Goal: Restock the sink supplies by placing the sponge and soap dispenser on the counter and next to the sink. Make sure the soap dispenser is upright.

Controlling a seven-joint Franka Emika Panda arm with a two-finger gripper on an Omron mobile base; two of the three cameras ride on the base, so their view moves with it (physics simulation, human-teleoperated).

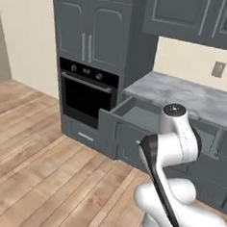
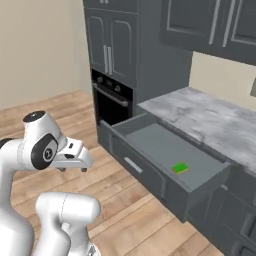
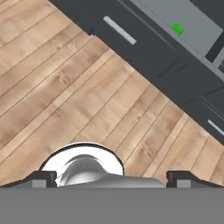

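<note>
The bright green sponge (image 2: 180,168) lies flat inside an open drawer (image 2: 150,142), near its front right corner; in the hand view the sponge (image 3: 177,29) sits far off at the top right. My gripper (image 2: 72,168) hangs over the wooden floor, well left of the drawer and pointing down. It is open: its fingertips (image 3: 43,178) stand wide apart with nothing between them. The marble counter (image 2: 210,120) runs behind and above the drawer. The soap dispenser and the sink are out of view.
A black built-in oven (image 1: 86,91) sits in a tall dark cabinet left of the counter (image 1: 184,92). Upper cabinets (image 1: 190,15) hang above it. The drawer front with its handle (image 3: 119,29) juts out over the wooden floor (image 1: 30,147).
</note>
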